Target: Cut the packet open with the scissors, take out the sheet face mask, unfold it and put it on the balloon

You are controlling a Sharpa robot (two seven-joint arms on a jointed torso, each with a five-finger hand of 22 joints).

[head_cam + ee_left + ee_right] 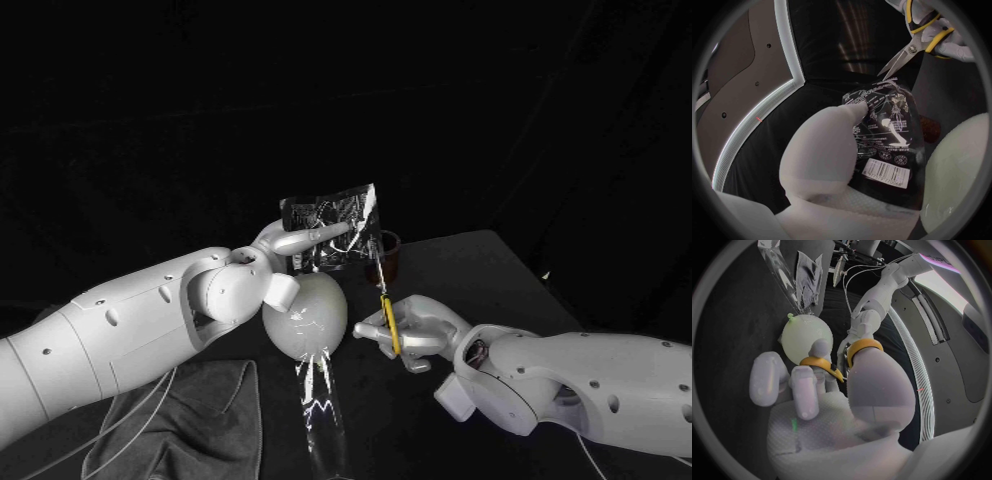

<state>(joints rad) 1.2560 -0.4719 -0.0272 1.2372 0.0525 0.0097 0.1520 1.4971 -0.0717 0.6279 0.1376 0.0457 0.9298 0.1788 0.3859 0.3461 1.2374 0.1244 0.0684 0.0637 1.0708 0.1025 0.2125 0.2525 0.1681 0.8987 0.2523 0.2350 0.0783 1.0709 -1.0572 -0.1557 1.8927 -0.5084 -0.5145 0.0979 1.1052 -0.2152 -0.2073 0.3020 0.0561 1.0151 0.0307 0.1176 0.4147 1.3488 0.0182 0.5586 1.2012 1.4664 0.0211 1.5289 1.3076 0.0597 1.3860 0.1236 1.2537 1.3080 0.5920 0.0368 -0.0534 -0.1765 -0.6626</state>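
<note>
L hand (296, 242): fingers clamped on packet (889, 130); packet upright, above balloon (306, 318)
R hand (415, 330): fingers thru yellow loops of scissors (911, 47)
scissors: blades apart; tips just beside packet's top edge; contact unclear
balloon: btw hands, on clear stand (326, 420)
cloth (202, 410): grey, on table (476, 260) under L arm

The packet (886, 130) is glossy crinkled film, the scissors (903, 55) shiny metal with yellow plastic handles, the balloon (306, 318) smooth
</note>
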